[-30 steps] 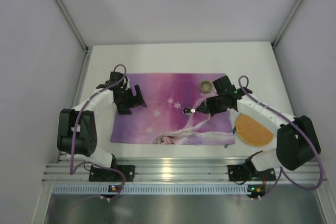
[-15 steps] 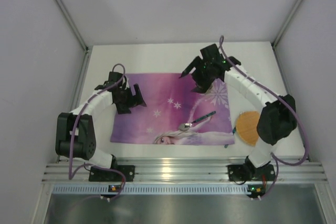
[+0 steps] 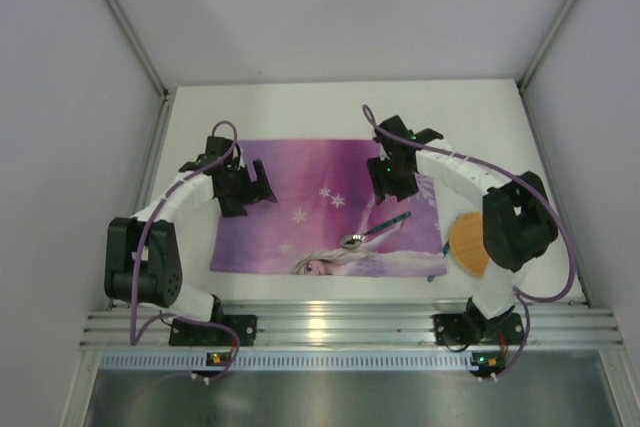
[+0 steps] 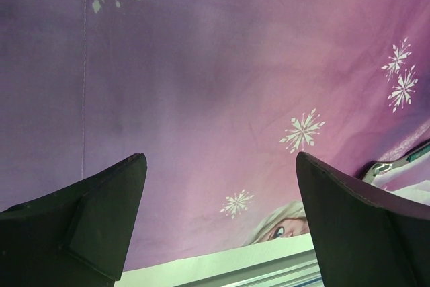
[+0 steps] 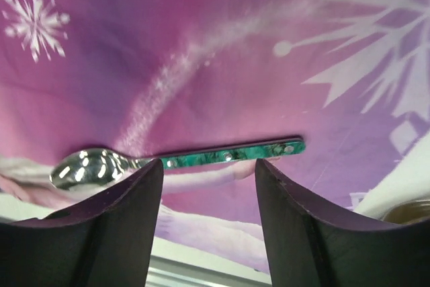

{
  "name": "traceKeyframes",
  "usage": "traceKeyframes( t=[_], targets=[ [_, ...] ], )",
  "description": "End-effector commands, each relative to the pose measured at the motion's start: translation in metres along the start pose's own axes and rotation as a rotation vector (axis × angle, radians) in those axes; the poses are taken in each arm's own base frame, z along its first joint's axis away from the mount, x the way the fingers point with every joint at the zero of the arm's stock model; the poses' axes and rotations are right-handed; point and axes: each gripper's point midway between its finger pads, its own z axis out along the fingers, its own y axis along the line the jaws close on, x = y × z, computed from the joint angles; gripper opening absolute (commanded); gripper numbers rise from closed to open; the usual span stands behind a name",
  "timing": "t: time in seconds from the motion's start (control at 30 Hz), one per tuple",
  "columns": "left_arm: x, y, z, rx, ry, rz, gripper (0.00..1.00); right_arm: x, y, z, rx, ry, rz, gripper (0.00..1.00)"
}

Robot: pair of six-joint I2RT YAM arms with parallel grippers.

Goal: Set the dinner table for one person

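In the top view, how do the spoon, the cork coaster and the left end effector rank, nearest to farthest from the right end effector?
1. spoon, close by, on the placemat
2. cork coaster, right of the placemat
3. left end effector, far left, over the placemat

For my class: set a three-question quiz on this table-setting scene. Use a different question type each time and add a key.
1. True or false: the spoon lies on the purple placemat.
2. On the table, the wooden disc lies: A) left of the placemat, B) right of the placemat, C) on top of the spoon.
3. Fill in: the left hand holds nothing, and its fingers are ___.

Key: 1 true; 2 B; 3 open.
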Motion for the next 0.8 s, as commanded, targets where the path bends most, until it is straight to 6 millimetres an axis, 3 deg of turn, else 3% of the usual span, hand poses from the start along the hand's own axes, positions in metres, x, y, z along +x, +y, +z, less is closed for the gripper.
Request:
traceKeyframes(
  t=[0.0, 0.33, 0.5, 0.77],
  targets=[
    [-0.011, -0.009, -0.015, 0.011, -0.047, 0.010, 0.98, -0.019, 0.032, -0.020, -0.183, -0.125, -0.155, 0.56],
    [-0.005, -0.004, -0.011, -0.034, -0.007, 0.017, 0.97, -0.005, 0.044, 0.023, -0.268, -0.056, -0.164, 0.53],
    [-0.002, -0.004, -0.012, -0.040, 0.001, 0.008, 0.98, 0.009, 0.039, 0.048, -0.275, -0.001, -0.182, 0.52],
    [-0.004, -0.004, -0.013, -0.066, 0.001, 0.004, 0.98, 0.028, 0.019, 0.047, -0.268, 0.022, -0.125, 0.52]
  ],
)
